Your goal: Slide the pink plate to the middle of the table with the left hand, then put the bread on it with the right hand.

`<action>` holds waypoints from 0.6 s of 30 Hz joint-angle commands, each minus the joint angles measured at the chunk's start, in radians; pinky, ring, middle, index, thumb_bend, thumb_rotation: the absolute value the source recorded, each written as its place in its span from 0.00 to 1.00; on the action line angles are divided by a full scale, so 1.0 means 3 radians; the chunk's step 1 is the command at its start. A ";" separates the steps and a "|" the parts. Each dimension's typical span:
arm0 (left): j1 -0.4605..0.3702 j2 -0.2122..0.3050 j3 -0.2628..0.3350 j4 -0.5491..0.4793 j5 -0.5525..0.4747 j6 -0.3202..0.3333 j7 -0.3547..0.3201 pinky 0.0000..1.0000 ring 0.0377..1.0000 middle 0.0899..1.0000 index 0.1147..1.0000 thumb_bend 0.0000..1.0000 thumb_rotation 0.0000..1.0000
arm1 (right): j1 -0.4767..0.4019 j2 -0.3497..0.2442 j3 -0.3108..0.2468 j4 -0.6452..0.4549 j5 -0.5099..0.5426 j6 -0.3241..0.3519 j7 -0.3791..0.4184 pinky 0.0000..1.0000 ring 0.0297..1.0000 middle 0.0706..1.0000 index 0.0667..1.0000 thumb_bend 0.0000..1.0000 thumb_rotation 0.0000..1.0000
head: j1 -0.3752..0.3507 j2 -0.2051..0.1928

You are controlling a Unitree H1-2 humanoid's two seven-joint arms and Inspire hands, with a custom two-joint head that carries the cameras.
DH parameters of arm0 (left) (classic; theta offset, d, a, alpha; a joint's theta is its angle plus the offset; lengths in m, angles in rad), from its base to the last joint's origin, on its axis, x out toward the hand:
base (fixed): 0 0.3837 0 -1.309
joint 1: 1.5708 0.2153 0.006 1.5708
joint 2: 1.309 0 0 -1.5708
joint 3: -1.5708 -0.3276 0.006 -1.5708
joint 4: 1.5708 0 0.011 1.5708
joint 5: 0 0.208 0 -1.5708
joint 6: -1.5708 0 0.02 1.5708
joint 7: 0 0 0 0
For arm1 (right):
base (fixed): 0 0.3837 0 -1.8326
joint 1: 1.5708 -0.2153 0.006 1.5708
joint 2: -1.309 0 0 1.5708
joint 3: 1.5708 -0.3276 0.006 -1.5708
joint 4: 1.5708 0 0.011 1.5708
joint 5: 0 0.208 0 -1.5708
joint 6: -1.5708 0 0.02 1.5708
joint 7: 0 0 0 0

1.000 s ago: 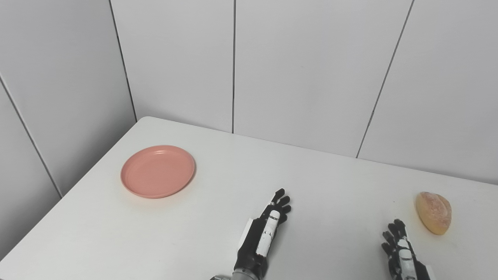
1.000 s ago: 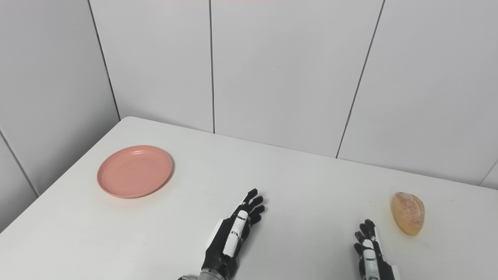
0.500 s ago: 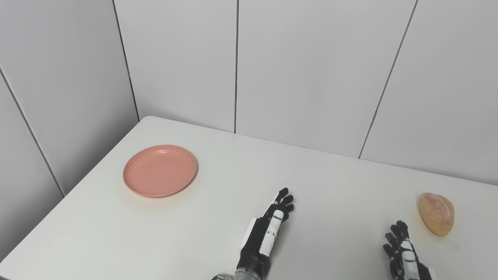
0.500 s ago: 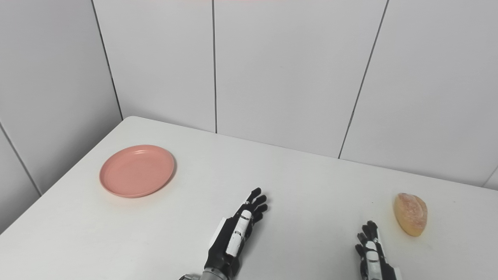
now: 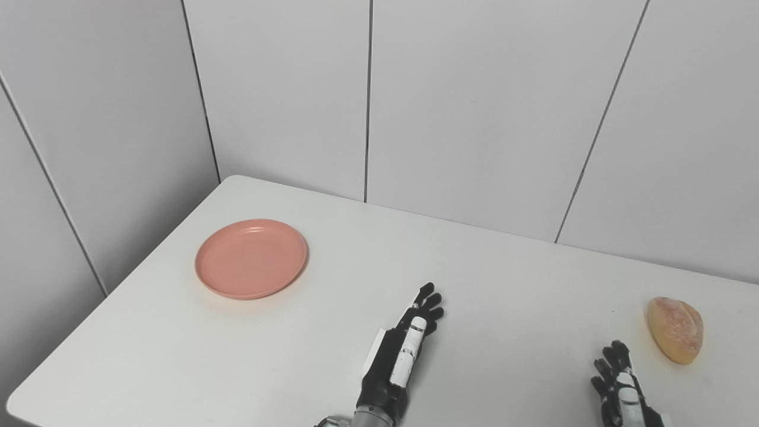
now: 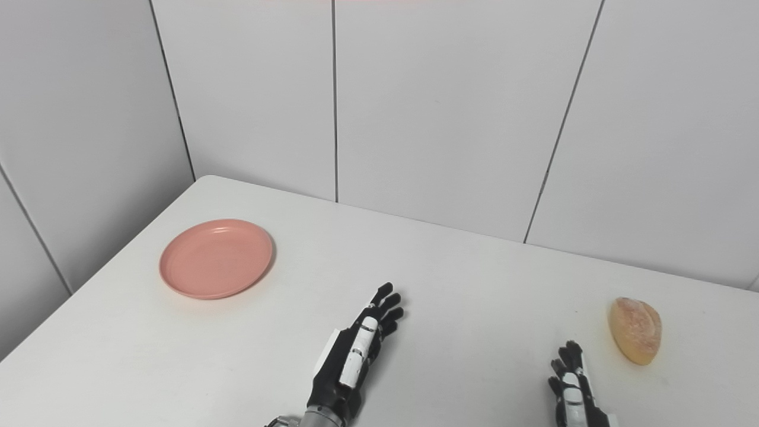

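A pink plate (image 5: 251, 258) lies empty on the white table (image 5: 332, 332), toward its left side. A golden bread roll (image 5: 675, 337) lies at the table's right side. My left hand (image 5: 403, 356) is open, fingers stretched forward, low over the table's front middle, well to the right of the plate. My right hand (image 5: 619, 388) is open at the bottom right, just left of and nearer than the bread, not touching it. Both hands hold nothing. In the right eye view the plate (image 6: 216, 258), bread (image 6: 635, 338), left hand (image 6: 356, 356) and right hand (image 6: 572, 388) show likewise.
Grey panelled walls (image 5: 474, 107) stand close behind the table and on its left. The table's left edge (image 5: 112, 296) runs diagonally close by the plate.
The whole picture has shifted a little to the right, so the camera has turned left. The plate and bread have not moved. The left hand has edged slightly leftward toward the plate.
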 commanded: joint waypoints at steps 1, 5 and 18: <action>-0.0050 0.0053 0.0019 -0.0132 0.0079 -0.0042 0.0032 0.93 0.91 0.93 0.91 0.47 1.00 | -0.0049 0.0013 0.0005 -0.0115 0.0007 0.0023 0.0003 1.00 0.99 1.00 1.00 0.13 1.00 | 0.0007 0.0006; -0.0119 0.0102 0.0072 -0.0291 0.0066 0.0059 0.0037 0.92 0.90 0.93 0.91 0.46 1.00 | -0.0066 0.0016 0.0009 -0.0083 -0.0001 0.0005 0.0009 1.00 0.99 1.00 1.00 0.14 1.00 | 0.0000 0.0010; -0.0394 0.0329 0.0283 -0.0815 -0.0025 0.0516 -0.0002 0.92 0.89 0.91 0.89 0.45 1.00 | -0.0080 0.0015 0.0020 -0.0055 -0.0020 -0.0011 0.0010 1.00 1.00 1.00 1.00 0.13 1.00 | 0.0024 -0.0012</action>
